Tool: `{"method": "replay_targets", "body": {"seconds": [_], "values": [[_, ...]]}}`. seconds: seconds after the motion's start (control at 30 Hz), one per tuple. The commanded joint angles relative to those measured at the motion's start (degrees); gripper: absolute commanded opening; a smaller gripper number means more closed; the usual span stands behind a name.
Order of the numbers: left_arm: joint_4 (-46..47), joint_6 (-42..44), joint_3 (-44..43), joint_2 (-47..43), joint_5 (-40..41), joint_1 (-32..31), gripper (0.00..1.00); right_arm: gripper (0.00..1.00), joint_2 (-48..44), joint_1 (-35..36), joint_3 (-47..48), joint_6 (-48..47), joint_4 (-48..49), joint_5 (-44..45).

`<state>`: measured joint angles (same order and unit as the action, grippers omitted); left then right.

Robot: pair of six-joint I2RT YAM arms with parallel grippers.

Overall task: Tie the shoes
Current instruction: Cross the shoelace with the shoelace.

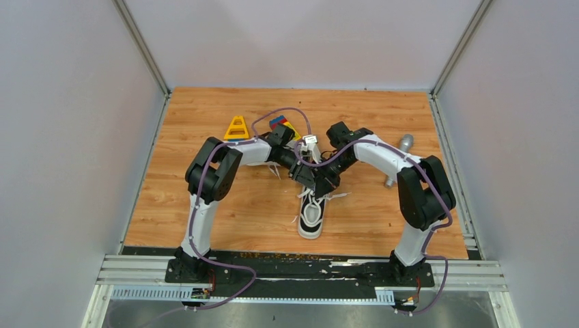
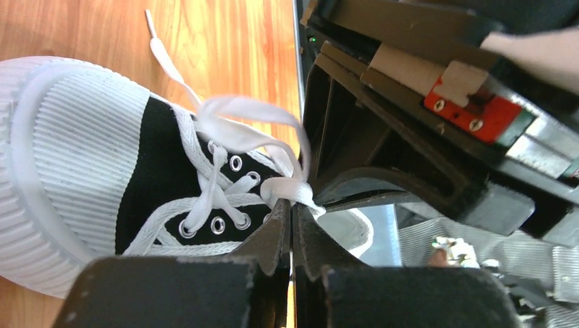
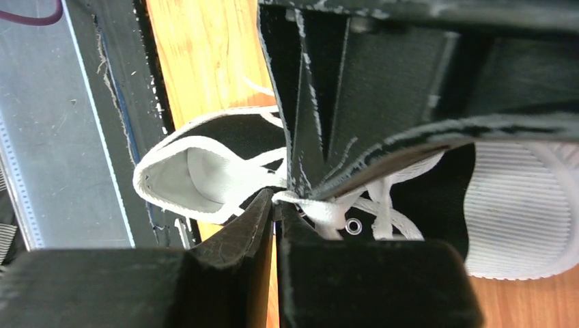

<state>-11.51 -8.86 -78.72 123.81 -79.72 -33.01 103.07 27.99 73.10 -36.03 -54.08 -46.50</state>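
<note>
Wood-grain table [image 1: 220, 213], overhead: one shoe [image 1: 312, 219] directly beneath left gripper [image 1: 307, 181] and right gripper [image 1: 323, 188]; second shoe partly hidden by left arm.
Left wrist: left gripper pinched together on lace [image 2: 239, 111], shoe just below-left.
Right wrist: right gripper clamped on lace above eyelets [image 3: 353, 225].
We judge bow not yet formed; knotting left to do.

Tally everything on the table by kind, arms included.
Robot arms: 2, left arm and right arm
Shoes: 2 visible, with white laces
Yellow triangle block: 1
Red, blue and yellow block pile: 1, pieces uncountable
Grey metal cylinder: 1
Total: 7
</note>
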Motion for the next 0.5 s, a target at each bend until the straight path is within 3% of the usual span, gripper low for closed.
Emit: {"method": "replay_targets", "body": {"seconds": [0.0,0.03,0.07,0.17,0.2,0.27,0.47], "values": [[-23.1,22.9,-7.7,1.8,-3.3,-0.2,0.00,0.05,-2.4,-0.1,0.2,-0.3,3.1,2.2],[-34.5,27.7,-11.3,3.3,-3.5,-0.3,0.00,0.05,-2.3,-0.1,0.2,-0.3,3.1,2.3],[-40.3,38.9,-13.4,4.3,-3.4,-0.3,0.00,0.05,-2.1,-0.1,0.1,-0.5,3.2,2.3],[-73.3,62.5,-24.9,11.5,-5.2,-0.2,0.00,0.05,-1.7,0.3,-0.1,-1.0,3.6,2.6],[-78.7,72.4,-26.4,13.1,-6.2,-0.2,0.00,0.05,-1.6,0.4,0.0,-0.9,3.7,2.6],[-83.3,75.6,-26.6,14.8,-9.2,-0.2,0.00,0.05,-1.4,0.4,0.1,-0.8,4.0,2.5],[-84.0,76.9,-25.0,14.1,-11.8,-0.2,0.00,0.05,-2.0,0.5,-1.0,-0.2,4.4,2.4]]}}
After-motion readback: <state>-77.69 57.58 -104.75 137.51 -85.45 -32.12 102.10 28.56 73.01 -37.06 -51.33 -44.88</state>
